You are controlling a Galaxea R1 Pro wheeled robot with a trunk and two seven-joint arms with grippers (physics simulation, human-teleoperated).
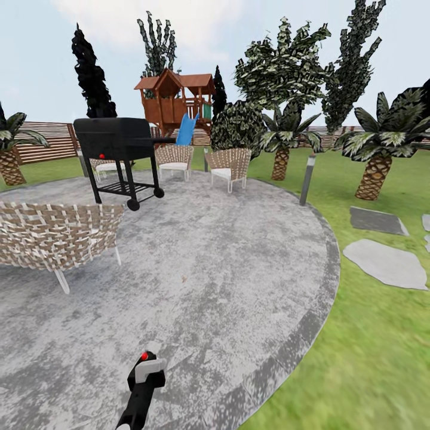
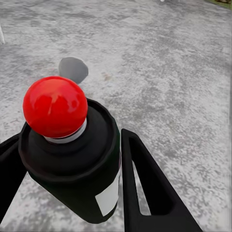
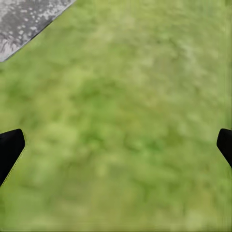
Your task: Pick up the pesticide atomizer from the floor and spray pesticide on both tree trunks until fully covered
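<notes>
Black fingers of the left gripper [image 2: 72, 188] were closed on the pesticide atomizer [image 2: 72, 159], held up over the stone patio [image 1: 209, 269], so the pick-up looked done. The right gripper [image 3: 116, 145] hung wide open and empty above the lawn [image 3: 125, 96]. Spraying both trunks remained.

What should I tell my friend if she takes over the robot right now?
Left gripper: jaws shut on the atomizer, red knob up, over the patio.
Right gripper: jaws open, holding nothing, above grass.
Done: atomizer picked up.
Left: drive to both trees and spray each trunk until covered. Leafy trees stand far off past the chairs and grill; I cannot tell from here which two are the targets.
</notes>
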